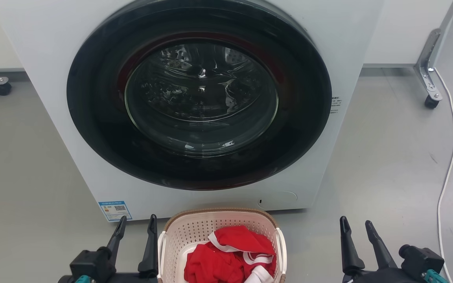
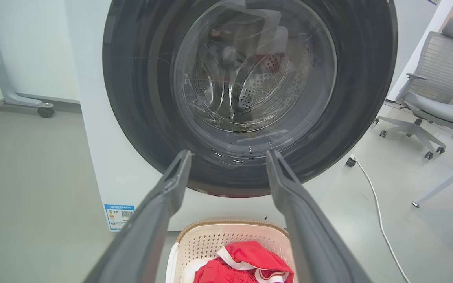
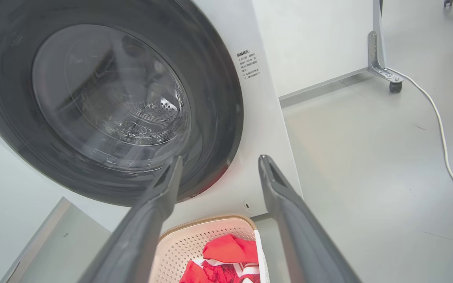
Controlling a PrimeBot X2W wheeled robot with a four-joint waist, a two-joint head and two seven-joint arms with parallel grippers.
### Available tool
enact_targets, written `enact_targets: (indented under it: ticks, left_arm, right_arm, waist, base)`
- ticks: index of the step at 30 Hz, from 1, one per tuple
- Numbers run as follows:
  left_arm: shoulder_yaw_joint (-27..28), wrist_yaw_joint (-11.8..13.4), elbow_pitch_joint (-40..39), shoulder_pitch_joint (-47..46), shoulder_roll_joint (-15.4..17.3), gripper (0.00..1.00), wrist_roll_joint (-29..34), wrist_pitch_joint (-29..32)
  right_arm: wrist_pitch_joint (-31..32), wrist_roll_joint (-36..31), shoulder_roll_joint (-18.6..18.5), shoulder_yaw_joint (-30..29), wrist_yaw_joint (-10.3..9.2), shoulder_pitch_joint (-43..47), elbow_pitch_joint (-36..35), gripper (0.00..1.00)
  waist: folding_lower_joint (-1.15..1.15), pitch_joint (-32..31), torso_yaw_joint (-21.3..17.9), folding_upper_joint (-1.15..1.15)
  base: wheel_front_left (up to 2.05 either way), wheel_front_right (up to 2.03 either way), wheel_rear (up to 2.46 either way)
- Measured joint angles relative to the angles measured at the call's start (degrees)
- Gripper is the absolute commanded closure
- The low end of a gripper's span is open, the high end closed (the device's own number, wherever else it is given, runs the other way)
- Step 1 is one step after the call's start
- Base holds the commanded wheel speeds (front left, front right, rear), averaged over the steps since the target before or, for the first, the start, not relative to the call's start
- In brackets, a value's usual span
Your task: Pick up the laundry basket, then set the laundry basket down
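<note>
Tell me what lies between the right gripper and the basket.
Bare grey floor, seen in the head view; the right gripper stands open, to the right of the basket and apart from it.

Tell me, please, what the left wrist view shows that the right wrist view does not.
Left wrist view adds: a grey office chair and a blue label low on the washing machine. Right wrist view adds: printed text beside the door. Shared: the washing machine, the laundry basket holding red clothing, a white cable on the floor, and open fingers, the left gripper and right gripper respectively.
</note>
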Motion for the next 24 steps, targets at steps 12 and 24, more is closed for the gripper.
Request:
enact_targets:
  ticks: [12, 24]
  left_arm:
    - [-2.2, 2.0, -2.2, 0.8, 0.3, 0.0, 12.1, -3.0]
    - [-3.2, 3.0, -3.7, 1.1, 0.4, 0.0, 17.8, -4.5]
  right_arm:
    - [-3.0, -11.6, -0.6, 2.2, -2.04, 0.5, -2.4, 0.0]
    - [-4.3, -17.3, -0.7, 2.9, -3.0, 1.0, -4.1, 0.0]
  waist:
    - [0.0, -0.1, 0.0, 0.0]
    - [0.0, -0.3, 0.0, 0.0]
  base:
    - [0.0, 0.0, 0.0]
    - [0.0, 0.0, 0.0]
